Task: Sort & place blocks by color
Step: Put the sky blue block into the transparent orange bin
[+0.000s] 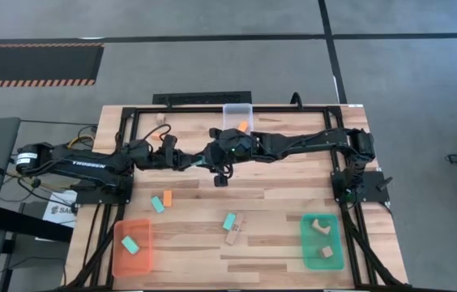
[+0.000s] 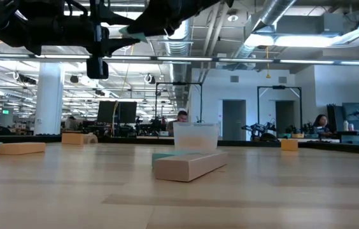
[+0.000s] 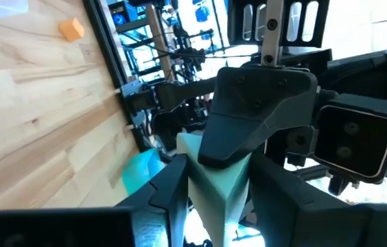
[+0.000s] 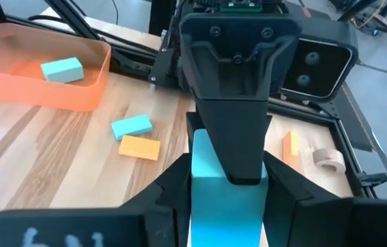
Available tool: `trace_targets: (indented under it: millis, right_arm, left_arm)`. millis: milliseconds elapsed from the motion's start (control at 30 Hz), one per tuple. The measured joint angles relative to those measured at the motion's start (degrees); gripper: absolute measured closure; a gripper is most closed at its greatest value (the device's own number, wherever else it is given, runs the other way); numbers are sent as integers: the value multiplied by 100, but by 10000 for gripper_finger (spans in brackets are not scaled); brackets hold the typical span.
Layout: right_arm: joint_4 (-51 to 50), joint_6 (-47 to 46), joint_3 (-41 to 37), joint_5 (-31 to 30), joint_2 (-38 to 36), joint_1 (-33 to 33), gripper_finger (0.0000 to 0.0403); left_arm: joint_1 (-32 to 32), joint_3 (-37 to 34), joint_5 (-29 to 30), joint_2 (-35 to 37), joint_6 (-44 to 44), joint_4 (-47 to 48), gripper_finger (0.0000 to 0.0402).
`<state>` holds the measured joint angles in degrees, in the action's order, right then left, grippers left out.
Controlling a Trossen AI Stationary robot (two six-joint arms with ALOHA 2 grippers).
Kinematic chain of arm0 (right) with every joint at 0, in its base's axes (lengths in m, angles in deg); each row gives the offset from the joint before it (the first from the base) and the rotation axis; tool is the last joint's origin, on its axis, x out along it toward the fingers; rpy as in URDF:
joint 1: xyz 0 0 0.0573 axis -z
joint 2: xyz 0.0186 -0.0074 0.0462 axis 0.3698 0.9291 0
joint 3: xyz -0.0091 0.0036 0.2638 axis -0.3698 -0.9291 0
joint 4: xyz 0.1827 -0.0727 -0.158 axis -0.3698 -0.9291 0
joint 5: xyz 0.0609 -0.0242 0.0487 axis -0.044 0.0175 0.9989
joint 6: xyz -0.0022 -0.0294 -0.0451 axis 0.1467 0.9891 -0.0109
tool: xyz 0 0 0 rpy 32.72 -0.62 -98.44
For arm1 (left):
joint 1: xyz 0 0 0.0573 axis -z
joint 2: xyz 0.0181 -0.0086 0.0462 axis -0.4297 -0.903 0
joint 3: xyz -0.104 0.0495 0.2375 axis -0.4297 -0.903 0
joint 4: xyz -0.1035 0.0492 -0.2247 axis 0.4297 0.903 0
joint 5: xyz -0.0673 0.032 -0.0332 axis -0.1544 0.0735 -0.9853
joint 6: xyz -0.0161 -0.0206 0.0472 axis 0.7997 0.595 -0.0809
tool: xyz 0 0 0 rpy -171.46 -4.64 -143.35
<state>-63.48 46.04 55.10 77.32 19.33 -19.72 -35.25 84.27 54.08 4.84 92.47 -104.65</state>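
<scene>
A teal block (image 3: 214,195) (image 4: 226,180) hangs in the air over the middle of the table, with both grippers on it. In the low view the teal block (image 2: 136,29) sits high above the tabletop. My left gripper (image 1: 198,156) (image 3: 217,206) reaches in from the table's left and my right gripper (image 1: 211,153) (image 4: 228,202) from the right. They meet tip to tip, and each is shut on the block. Loose blocks lie flat on the table: an orange one (image 1: 166,197), two teal ones (image 1: 157,204) (image 1: 229,221) and a tan one (image 1: 235,232). My left gripper pinches the teal block between its two fingers (image 3: 169,195), on the end (image 3: 207,180) facing it, coming level from the table's left. The block is lifted clear of the table. My right gripper pinches the same block between its two fingers (image 4: 171,191), on the opposite end (image 4: 224,206), coming at a downward slant from the table's right. The left gripper's finger (image 4: 235,103) lies over the block's far part.
An orange tray (image 1: 119,261) at the near left holds a teal block (image 1: 130,243). A teal-green tray (image 1: 338,243) at the near right holds tan blocks. A clear tray (image 1: 237,108) at the far edge holds an orange block (image 1: 245,126). A tape roll (image 4: 329,159) lies near the frame rail.
</scene>
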Motion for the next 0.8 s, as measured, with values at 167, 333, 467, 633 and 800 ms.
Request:
trace_targets:
  millis: [167,333,467,633,800]
  right_arm:
    - [-51,-7,0,9,0,-4,228]
    - [-116,-180,0,11,-34,-10,160]
    - [-1051,-199,375,11,-111,-48,122]
    - [-2943,-339,1102,12,-342,-49,108]
    - [-4106,-428,1261,9,-683,-32,107]
  left_arm:
    - [4,4,-17,0,-27,4,297]
    - [2,9,-61,5,-82,0,301]
    - [-9,9,-186,6,-170,3,302]
    - [-113,94,-1051,71,-173,205,303]
    - [229,924,-1914,310,-824,2742,303]
